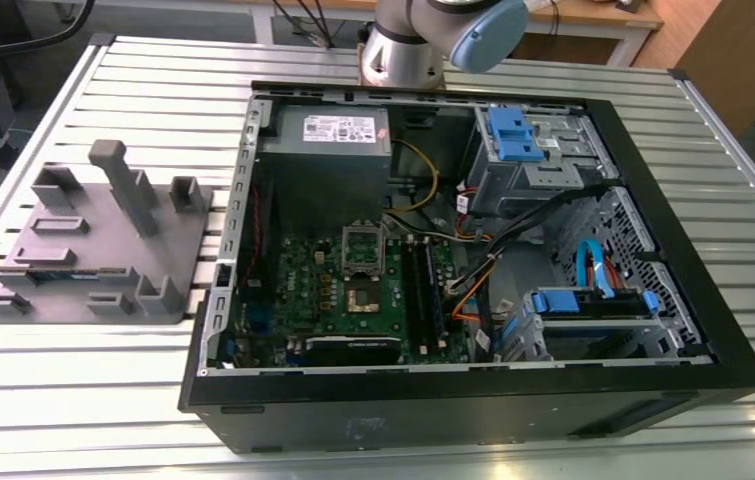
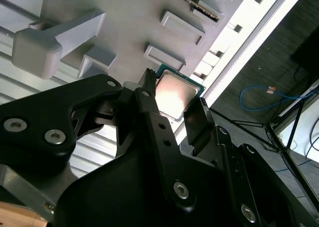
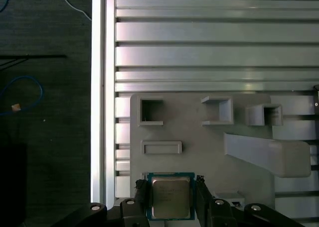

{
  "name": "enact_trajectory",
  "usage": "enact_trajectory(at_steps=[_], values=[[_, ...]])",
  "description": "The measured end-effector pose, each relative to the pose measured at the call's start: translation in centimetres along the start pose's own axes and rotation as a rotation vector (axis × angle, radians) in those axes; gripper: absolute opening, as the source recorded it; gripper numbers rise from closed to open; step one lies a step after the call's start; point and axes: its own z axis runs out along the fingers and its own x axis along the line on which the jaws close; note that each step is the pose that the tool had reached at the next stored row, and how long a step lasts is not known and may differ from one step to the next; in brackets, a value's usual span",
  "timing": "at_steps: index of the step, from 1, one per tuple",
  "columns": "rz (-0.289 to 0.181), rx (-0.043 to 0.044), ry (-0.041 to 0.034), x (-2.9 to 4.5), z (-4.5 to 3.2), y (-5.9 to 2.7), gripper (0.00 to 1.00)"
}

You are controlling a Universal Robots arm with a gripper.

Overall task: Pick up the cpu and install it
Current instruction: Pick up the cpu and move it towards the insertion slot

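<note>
Gripper, black, two-fingered: fingers were closed against opposite edges of the cpu, which was clamped between them, as both wrist views showed. The cpu, a flat square chip with a silvery top and a thin green rim, was held level with its metal face toward the first wrist camera. In the second wrist view it sat between the finger pads with its top catching the light. It hung over the grey fixture near one edge, and it did not touch the fixture. The fixture, a moulded plastic plate, carried three open square pockets, a shallow oblong slot and one tall post. It lay on a slatted aluminium table, beyond whose edge were a dark floor and a blue cable. In the exterior view the fixture lay toward that view's left, beside an open computer case lying on its side. Inside the case were a green motherboard and its silver socket frame. The arm rose behind the case.
</note>
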Motion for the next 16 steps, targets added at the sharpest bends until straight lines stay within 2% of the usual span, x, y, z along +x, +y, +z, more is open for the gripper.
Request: enact_trajectory(at_steps=[8,16], values=[[0.0,0.0001,0.0001,0.0,-0.04,0.0,0.47],[0.0,0.0,0.0,-0.04,-0.89,0.07,0.47]])
